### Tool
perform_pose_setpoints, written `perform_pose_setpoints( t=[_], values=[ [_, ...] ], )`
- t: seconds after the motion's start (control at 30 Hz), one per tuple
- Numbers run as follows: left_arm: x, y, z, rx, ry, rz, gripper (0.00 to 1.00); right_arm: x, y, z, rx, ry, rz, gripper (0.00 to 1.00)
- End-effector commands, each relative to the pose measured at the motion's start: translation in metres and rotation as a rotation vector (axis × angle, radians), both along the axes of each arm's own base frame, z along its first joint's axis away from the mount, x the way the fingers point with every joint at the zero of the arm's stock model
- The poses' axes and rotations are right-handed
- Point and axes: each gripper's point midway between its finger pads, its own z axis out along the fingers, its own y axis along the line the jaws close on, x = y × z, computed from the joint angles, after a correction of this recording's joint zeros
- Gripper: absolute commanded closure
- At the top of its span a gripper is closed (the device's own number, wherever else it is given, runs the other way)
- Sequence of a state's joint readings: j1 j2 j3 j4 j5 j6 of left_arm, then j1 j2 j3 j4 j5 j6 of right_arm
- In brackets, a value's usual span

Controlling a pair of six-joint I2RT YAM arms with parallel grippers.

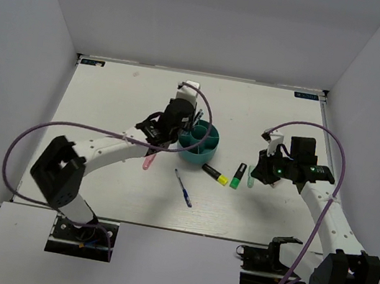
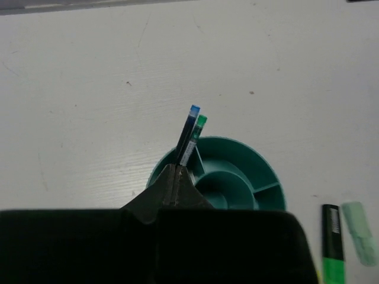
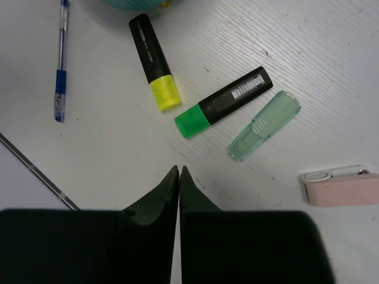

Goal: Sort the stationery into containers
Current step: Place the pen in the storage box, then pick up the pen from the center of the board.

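Observation:
The round teal organizer [image 1: 200,144] stands mid-table and shows in the left wrist view [image 2: 237,177]. My left gripper [image 2: 176,167] is at its left rim [image 1: 179,122], shut on a thin blue pen [image 2: 188,133] that stands tilted in a ring compartment beside a green-tipped pen [image 2: 196,133]. My right gripper [image 3: 179,168] is shut and empty, well above the table. In front of it lie the black marker with yellow cap [image 3: 154,62], the black marker with green cap [image 3: 225,100] and the pale green marker [image 3: 263,125]. Another blue pen [image 1: 183,188] and the pink marker [image 1: 148,160] lie on the table.
A pink and white block-shaped item [image 3: 343,186] lies to the right of my right gripper. White walls enclose the table [image 1: 95,184] on the left, back and right. A purple cable [image 1: 39,128] loops off each arm.

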State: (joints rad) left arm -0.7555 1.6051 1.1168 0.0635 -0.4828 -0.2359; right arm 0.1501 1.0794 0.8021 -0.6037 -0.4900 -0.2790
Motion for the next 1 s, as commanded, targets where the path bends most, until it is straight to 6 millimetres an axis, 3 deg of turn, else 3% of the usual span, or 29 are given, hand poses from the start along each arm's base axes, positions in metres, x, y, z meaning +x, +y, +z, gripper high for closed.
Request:
perform_pose_setpoints(
  t=[0.0,0.03,0.1,0.13,0.2,0.23,0.3,0.33,0.37,0.4,0.47,0.67,0.97],
  values=[
    [-0.037,0.013,0.053,-0.186,0.057,0.049,1.0,0.002,-0.001,0.008,0.01,-0.022,-0.012,1.0],
    [-0.063,0.029,0.029,-0.114,0.188,0.066,1.0,0.003,-0.001,0.007,0.011,-0.019,-0.014,1.0],
    [-0.094,0.028,0.0,-0.194,0.364,0.125,0.99,0.002,0.001,0.007,0.014,-0.014,-0.007,1.0],
    [-0.115,0.039,-0.025,-0.174,0.45,0.153,0.85,0.003,0.001,0.006,0.015,-0.005,-0.007,1.0],
    [-0.136,0.03,-0.045,-0.313,0.577,0.22,0.61,0.003,0.002,0.007,0.014,0.008,-0.008,0.63],
    [-0.152,0.036,-0.069,-0.315,0.647,0.25,0.6,0.004,0.002,0.009,0.011,0.012,-0.01,0.49],
    [-0.158,0.031,-0.077,-0.429,0.698,0.334,0.48,0.003,0.002,0.007,0.014,0.032,-0.015,0.36],
    [-0.163,0.022,-0.081,-0.44,0.712,0.321,0.43,0.003,0.002,0.009,0.015,0.033,-0.017,0.39],
    [-0.164,0.02,-0.082,-0.451,0.716,0.336,0.4,0.003,0.002,0.009,0.018,0.033,-0.024,0.5],
    [-0.162,0.016,-0.086,-0.441,0.722,0.356,0.4,0.003,0.003,0.01,0.025,0.036,-0.028,0.77],
    [-0.163,0.007,-0.093,-0.414,0.748,0.362,0.4,0.005,0.003,0.013,0.031,0.025,-0.037,0.94],
    [-0.161,-0.005,-0.121,-0.403,0.795,0.405,0.4,0.01,-0.002,0.011,0.008,0.015,-0.076,0.9],
    [-0.162,-0.004,-0.151,-0.358,0.837,0.475,0.46,0.01,-0.005,0.012,0.0,-0.002,-0.084,0.89]
  ],
)
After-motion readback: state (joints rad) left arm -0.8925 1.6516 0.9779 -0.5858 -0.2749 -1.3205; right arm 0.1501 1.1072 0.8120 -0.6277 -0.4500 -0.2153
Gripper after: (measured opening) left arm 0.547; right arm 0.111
